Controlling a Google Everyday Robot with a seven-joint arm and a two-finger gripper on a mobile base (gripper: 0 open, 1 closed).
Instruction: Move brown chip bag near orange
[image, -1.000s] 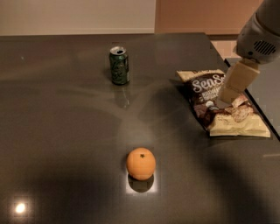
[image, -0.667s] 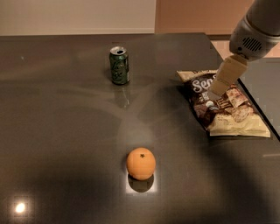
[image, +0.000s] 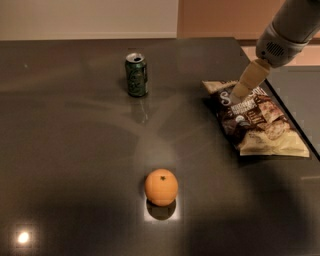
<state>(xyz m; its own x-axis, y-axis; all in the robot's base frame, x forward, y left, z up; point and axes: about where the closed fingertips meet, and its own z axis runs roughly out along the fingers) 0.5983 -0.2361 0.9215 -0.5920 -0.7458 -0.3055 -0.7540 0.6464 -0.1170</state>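
Note:
The brown chip bag lies flat at the right side of the dark table, close to its right edge. The orange sits near the front middle of the table, well apart from the bag. My gripper comes down from the upper right, and its tan tip is over the far left corner of the bag, well above it.
A green soda can stands upright at the back middle of the table. The table's right edge runs just past the bag. A bright light reflection shows at the front left.
My gripper has moved left and toward the far end of the bag, from over its middle to its far left corner. The bag, orange and can have not moved.

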